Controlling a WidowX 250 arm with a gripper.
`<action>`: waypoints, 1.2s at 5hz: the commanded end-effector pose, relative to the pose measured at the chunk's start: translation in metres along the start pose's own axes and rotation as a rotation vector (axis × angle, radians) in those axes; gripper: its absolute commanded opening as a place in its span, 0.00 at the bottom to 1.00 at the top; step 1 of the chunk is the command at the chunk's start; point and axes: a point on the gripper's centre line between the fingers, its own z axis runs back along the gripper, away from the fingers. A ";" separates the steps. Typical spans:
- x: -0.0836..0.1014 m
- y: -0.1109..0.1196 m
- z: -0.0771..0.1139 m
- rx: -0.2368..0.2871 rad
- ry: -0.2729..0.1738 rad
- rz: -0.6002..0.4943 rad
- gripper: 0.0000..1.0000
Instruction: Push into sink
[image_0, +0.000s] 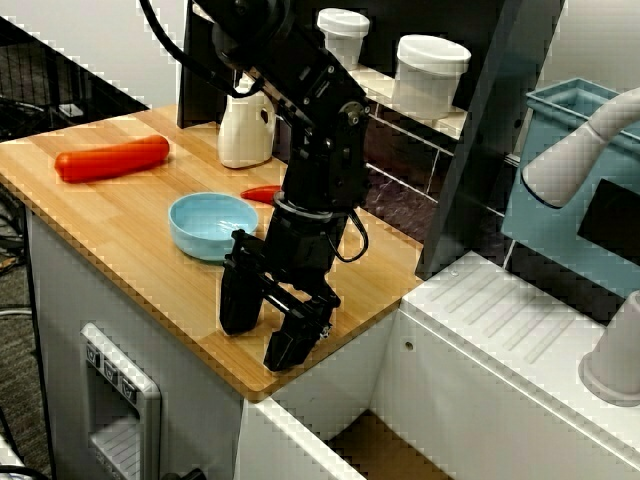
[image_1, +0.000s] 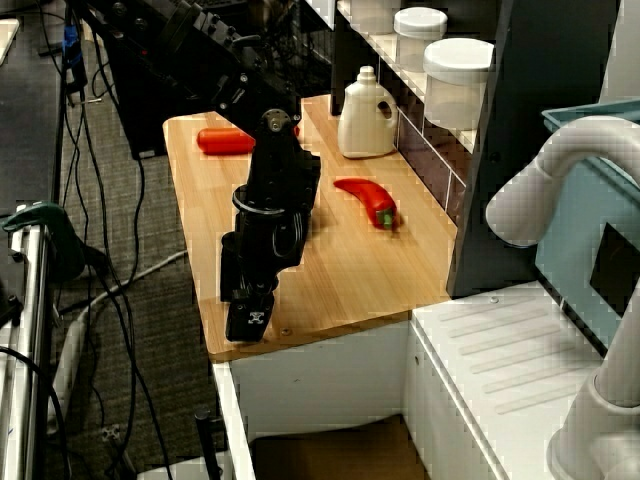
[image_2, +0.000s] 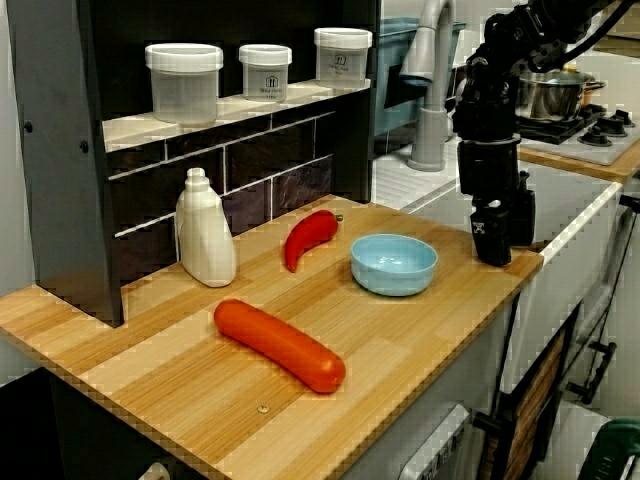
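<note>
Side view: fingers (image_0: 268, 330) parted beside blue bowl (image_0: 212, 224), seemingly empty.

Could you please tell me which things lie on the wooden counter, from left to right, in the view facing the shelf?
White plastic bottle → long orange sausage → red chilli pepper → light blue bowl.

The arm (image_1: 275, 190) hides the blue bowl (image_0: 212, 225) in the overhead side view.

Sink (image_0: 375, 445): white recessed basin, brownish floor, below wooden counter edge, beside ribbed drainboard (image_0: 520, 320).
</note>
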 end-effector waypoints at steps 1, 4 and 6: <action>0.000 0.000 0.000 0.000 0.000 0.000 1.00; -0.020 0.008 0.085 -0.009 -0.014 -0.113 1.00; -0.021 0.083 0.109 -0.035 -0.148 -0.035 1.00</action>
